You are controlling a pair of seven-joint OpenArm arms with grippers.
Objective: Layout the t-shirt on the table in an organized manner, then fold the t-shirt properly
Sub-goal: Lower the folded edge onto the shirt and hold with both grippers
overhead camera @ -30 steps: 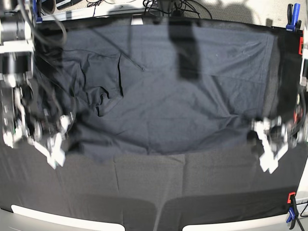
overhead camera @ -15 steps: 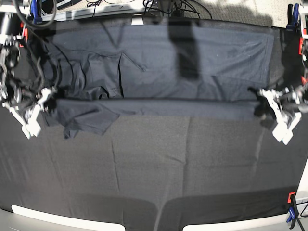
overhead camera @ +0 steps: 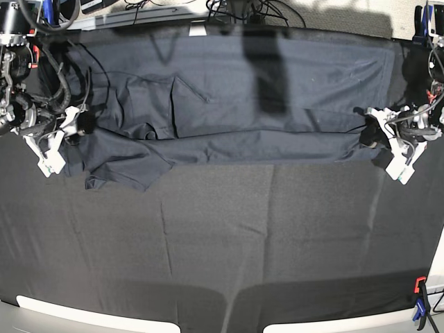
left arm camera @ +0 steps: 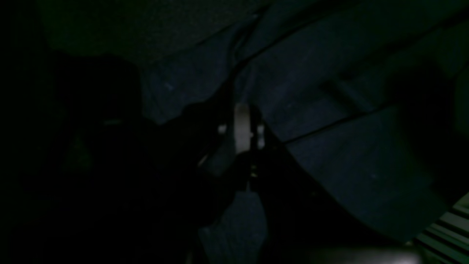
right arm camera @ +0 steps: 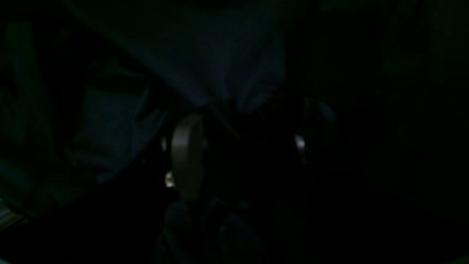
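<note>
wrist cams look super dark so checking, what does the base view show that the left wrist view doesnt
Only the base view shows the whole t-shirt folded lengthwise across the table, the right gripper at its far end, and the clamps. Only the left wrist view shows the left gripper close up, its fingers pressed together on the shirt's edge. Both show the left gripper, the shirt and its folds.

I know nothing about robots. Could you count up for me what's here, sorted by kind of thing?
T-shirt: 1
Cloth-covered table: 1
Robot grippers: 2, the left gripper and the right gripper
Blue clamps I can make out at the table's edges: 3, top left, top right, bottom right
Total: 7
</note>
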